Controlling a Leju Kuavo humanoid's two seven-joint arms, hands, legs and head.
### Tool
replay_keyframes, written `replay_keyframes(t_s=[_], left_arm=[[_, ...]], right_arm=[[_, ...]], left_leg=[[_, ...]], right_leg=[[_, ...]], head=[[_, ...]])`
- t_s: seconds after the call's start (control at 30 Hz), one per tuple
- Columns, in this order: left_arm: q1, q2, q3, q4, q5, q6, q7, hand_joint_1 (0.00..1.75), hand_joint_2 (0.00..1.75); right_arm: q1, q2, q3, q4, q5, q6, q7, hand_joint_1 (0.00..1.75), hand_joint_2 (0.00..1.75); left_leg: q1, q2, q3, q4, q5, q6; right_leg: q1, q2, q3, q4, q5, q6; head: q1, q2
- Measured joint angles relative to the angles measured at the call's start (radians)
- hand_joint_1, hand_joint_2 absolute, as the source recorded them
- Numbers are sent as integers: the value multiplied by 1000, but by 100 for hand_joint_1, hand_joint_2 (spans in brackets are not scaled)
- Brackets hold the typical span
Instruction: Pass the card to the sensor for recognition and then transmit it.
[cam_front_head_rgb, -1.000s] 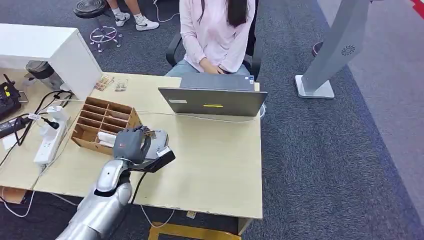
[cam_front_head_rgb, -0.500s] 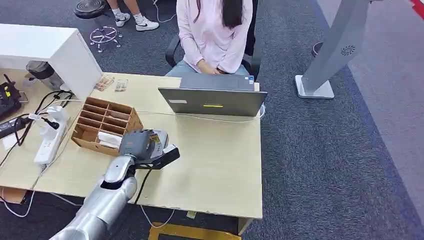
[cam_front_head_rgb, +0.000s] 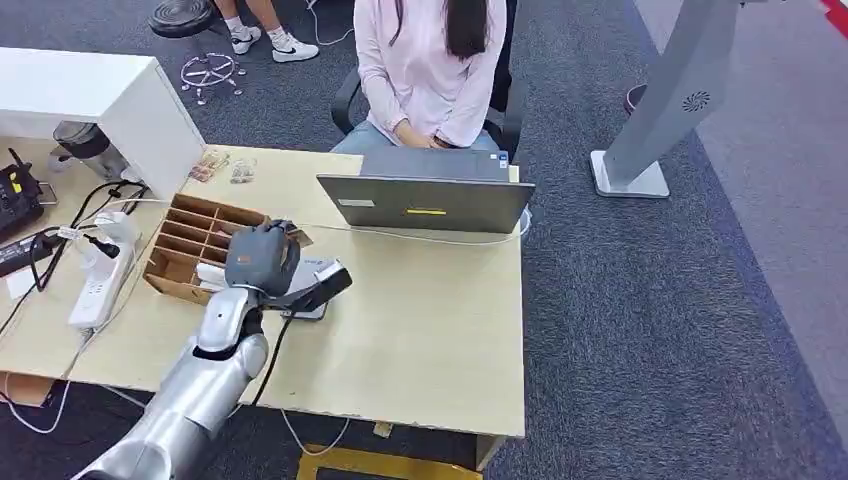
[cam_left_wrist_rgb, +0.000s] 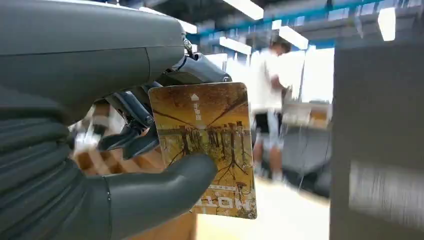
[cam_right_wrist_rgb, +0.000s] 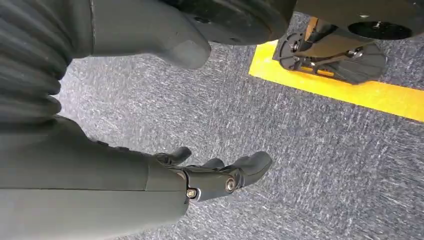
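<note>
1. Left hand (cam_front_head_rgb: 262, 258): raised above the tabletop (cam_front_head_rgb: 430, 310), at the front right corner of the box (cam_front_head_rgb: 205, 247). It grasps the card (cam_left_wrist_rgb: 207, 147).
2. Card: in the left wrist view it is pinched between the thumb (cam_left_wrist_rgb: 165, 187), pressed on its printed face, and the darker fingers (cam_left_wrist_rgb: 131, 112) behind it. The face shows a yellow-brown tree picture with a small white arrow and white lettering along one edge. In the head view part of the card shows past the fingertips.
3. Sensor (cam_front_head_rgb: 312, 288): a flat grey device lies on the tabletop just beside the hand, at its 4 o'clock. Whether the card touches it cannot be told.
4. Box: a brown cardboard organiser with divided compartments, at 9 o'clock from the hand. White items lie in the nearest compartment.
5. Right hand (cam_right_wrist_rgb: 215, 175): hangs over grey carpet (cam_right_wrist_rgb: 310, 165) near a yellow floor line (cam_right_wrist_rgb: 350, 92). It is released, fingers apart and lightly curved, holding nothing.
6. Laptop (cam_front_head_rgb: 425, 200): open at the far edge of the tabletop, at 2 o'clock from the left hand, lid back toward the robot.
7. Person (cam_front_head_rgb: 430, 65): seated behind the laptop in a pink top, hands at the lap.
8. Power strip (cam_front_head_rgb: 100, 280): white, at the left side of the tabletop with cables plugged in, close beside the box.
</note>
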Motion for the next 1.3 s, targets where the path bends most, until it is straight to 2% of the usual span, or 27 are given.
replay_keyframes(t_s=[0.07, 0.1, 0.23, 0.37, 0.63, 0.83, 1.0, 1.03, 1.07, 1.3], left_arm=[[-46, 20, 0, -36, -17, 4, -6, 175, 175], [-73, 27, 0, -46, -20, 0, -7, 175, 175], [-225, 61, 0, -44, -26, -55, -9, 175, 175], [-324, 77, 0, -25, -36, -68, -9, 175, 175], [-400, 86, -21, 41, -42, -77, 2, 175, 175], [-403, 88, -31, 77, -41, -66, 3, 175, 175], [-397, 93, -31, 86, -27, -26, 8, 175, 175], [-397, 95, -31, 88, -27, -25, 8, 5, 175], [-397, 95, -31, 90, -27, -24, 8, 0, 175], [-367, 101, -31, 92, -23, 33, 6, 0, 175]], right_arm=[[0, 0, 5, 1, 3, 3, -3, 0, 175], [0, 0, 7, 1, 6, 5, -4, 0, 0], [-1, 0, 16, 1, 6, 11, -10, 0, 0], [-1, 0, 20, 2, 6, 16, -11, 0, 0], [-1, 2, 24, 2, 3, 23, -5, 0, 0], [-1, 2, 29, 2, 0, 23, 0, 0, 0], [-1, 2, 30, 2, 0, 22, 2, 0, 0], [-1, 2, 30, 2, 0, 22, 2, 0, 0], [-1, 2, 30, 2, 0, 22, 2, 0, 0], [-1, 2, 32, 2, 0, 23, 4, 0, 0]], left_leg=[[0, 0, 0, 0, 0, 0], [0, 0, 0, 0, 0, 0], [0, 0, -1, 0, 1, -1], [0, 1, -1, 0, 1, -1], [0, 1, -1, 0, 1, -1], [0, 1, -1, 0, 1, -1], [0, 0, -1, 0, 1, -1], [0, 0, -1, 0, 1, -1], [0, 0, -1, 0, 1, -1], [0, 0, -1, 0, 1, -1]], right_leg=[[0, 0, 0, 0, 0, 0], [0, 0, 0, 0, 0, 0], [0, 0, -1, 1, 1, 0], [0, 0, -1, 1, 1, 0], [0, 0, -1, 1, 1, 0], [0, 0, -1, 1, 1, 0], [0, 0, -1, 1, 1, 0], [0, 0, -1, 1, 1, 0], [0, 0, -1, 1, 1, 0], [0, 0, -1, 1, 1, 0]], head=[[0, 0], [0, 0], [0, 0], [0, 0], [0, 0], [0, 0], [0, 0], [0, 0], [0, 0], [0, 0]])
